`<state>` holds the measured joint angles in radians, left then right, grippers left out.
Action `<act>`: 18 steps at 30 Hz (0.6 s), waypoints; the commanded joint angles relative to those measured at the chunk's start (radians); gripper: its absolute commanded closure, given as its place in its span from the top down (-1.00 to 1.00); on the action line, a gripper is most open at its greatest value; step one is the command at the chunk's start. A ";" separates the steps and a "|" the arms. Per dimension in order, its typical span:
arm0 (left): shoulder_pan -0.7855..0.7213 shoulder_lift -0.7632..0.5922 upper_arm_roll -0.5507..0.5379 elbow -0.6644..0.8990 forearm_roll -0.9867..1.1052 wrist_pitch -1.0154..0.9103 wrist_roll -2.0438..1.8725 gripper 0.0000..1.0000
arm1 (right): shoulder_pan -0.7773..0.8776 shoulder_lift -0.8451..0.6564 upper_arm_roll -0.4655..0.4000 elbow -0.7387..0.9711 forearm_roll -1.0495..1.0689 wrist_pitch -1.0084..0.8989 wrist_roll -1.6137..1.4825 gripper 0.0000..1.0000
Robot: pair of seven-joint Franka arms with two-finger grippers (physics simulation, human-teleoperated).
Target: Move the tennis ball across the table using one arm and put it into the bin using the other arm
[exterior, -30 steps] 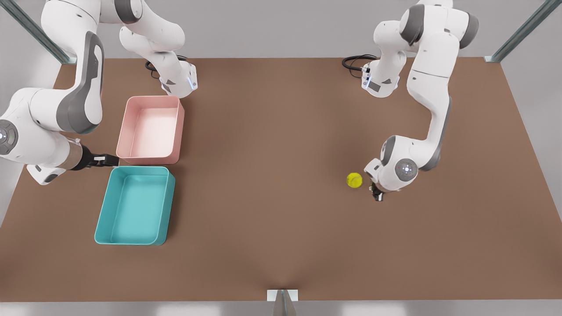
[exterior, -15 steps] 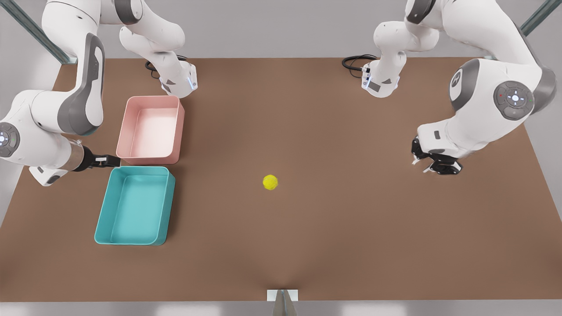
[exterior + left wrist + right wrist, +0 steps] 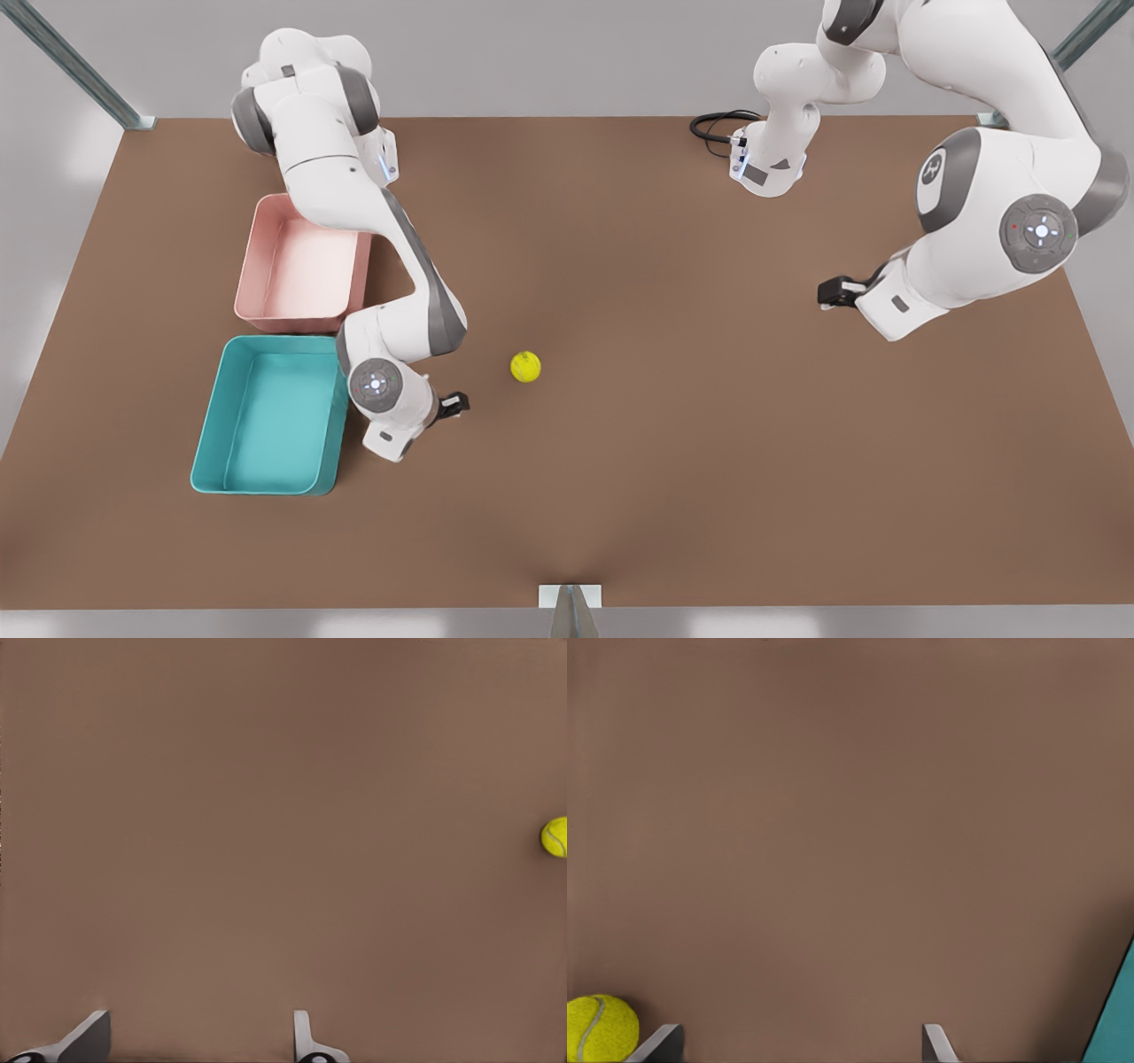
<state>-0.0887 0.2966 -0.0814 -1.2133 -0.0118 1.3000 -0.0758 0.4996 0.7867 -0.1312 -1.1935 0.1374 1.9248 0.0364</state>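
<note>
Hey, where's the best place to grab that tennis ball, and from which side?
Grip the tennis ball across its widest middle, coming straight down from above. It is round and lies free on the table, so any opposite sides probably work. The open right end effector, by the teal bin, is nearest.

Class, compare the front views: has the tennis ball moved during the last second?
Yes. The tennis ball has rolled from the front view's right toward the teal bin, and now lies near mid-table, still outside it.

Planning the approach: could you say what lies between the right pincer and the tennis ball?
Only bare table separates the right pincer and tennis ball, per the front view.
</note>
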 commanded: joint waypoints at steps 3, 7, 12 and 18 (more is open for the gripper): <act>0.003 0.003 -0.001 -0.002 0.006 -0.025 -0.372 1.00 | 0.083 0.060 0.001 0.051 0.007 0.250 0.453 1.00; 0.001 0.009 -0.001 -0.003 0.006 -0.031 -0.372 1.00 | 0.154 0.075 -0.001 0.038 -0.001 0.270 0.507 1.00; 0.001 0.010 -0.001 -0.003 0.004 -0.033 -0.372 1.00 | 0.189 0.115 0.001 0.025 -0.001 0.281 0.508 1.00; 0.003 0.015 -0.001 -0.011 0.006 -0.033 -0.371 1.00 | 0.232 0.080 0.002 -0.100 0.001 0.261 0.491 1.00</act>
<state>-0.0859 0.3114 -0.0826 -1.2244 -0.0069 1.2693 -0.3113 0.7261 0.8726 -0.1289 -1.2824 0.1357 2.1802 0.3497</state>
